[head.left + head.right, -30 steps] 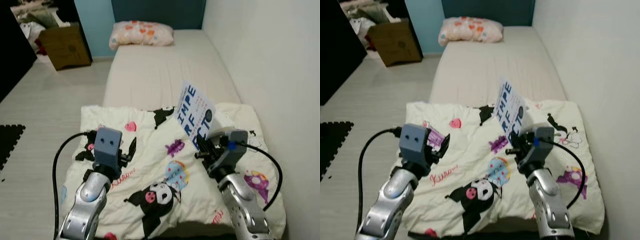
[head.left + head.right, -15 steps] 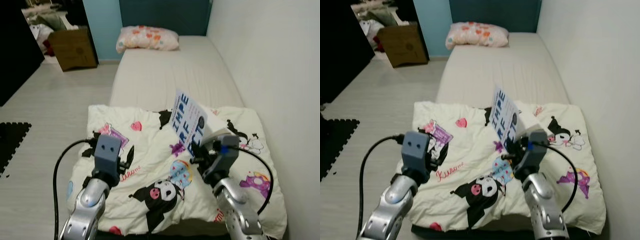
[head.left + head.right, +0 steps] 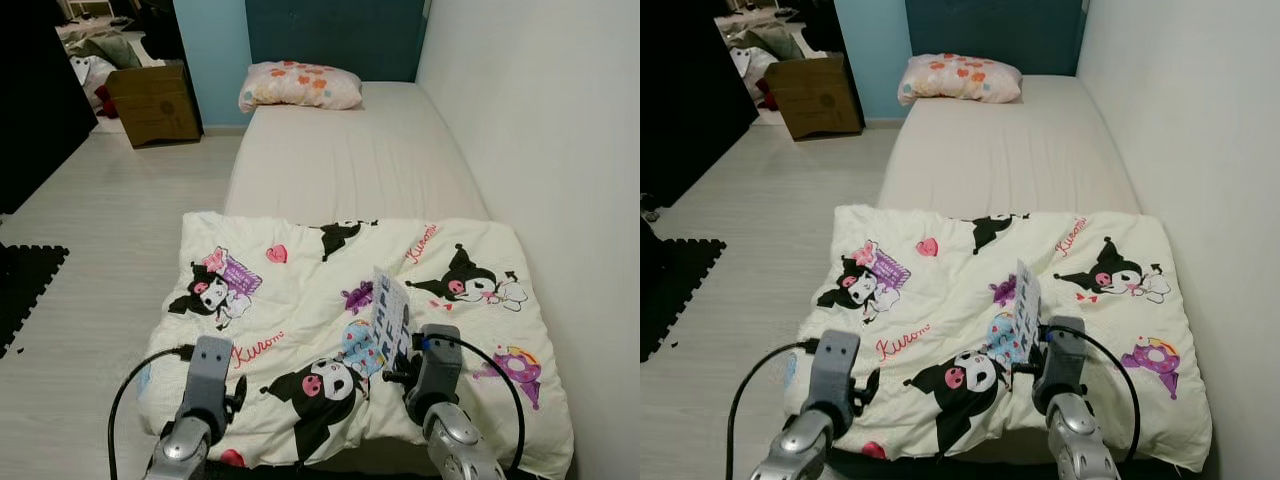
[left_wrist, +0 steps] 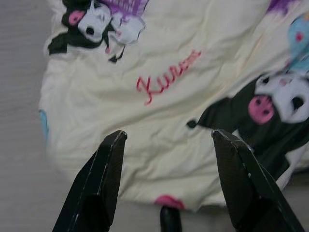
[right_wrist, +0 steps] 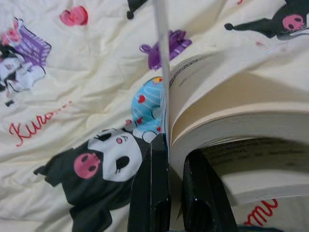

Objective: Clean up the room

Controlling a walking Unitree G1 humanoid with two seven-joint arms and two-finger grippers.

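Standing at the near end of the bed point(image 3: 340, 150), looking down its length toward the pillow point(image 3: 299, 86) at the far end. Printed blanket point(image 3: 300, 330) spread over the near half, bare mattress beyond, wall on the right, pale floor point(image 3: 110, 230) on the left.

Right gripper point(image 5: 170, 193) low over the near right part of the blanket, fingers pressed together and pinching the front cover and some pages of a book point(image 3: 391, 318). Cover standing almost upright with big letters facing left, pages point(image 5: 231, 101) sagging open off to the side, so held by the cover and some of the pages and hanging loose above the blanket.

Left gripper point(image 4: 166, 179) near the left near edge of the blanket, fingers spread wide, nothing between them, just hovering above the cartoon print.

Judging the step: book picked up off the bed, now carried, a place for it not yet chosen. Cardboard box point(image 3: 155, 103) far left on the floor, soft things behind and beside it, one possible drop spot; no shelf to be made out.

Next move calls for a steady hold, since a thin cover and some pages could slip or tear under the weight of the rest. Worth supporting the spine with the free left gripper, or keeping the book low and level while turning away from the bed.
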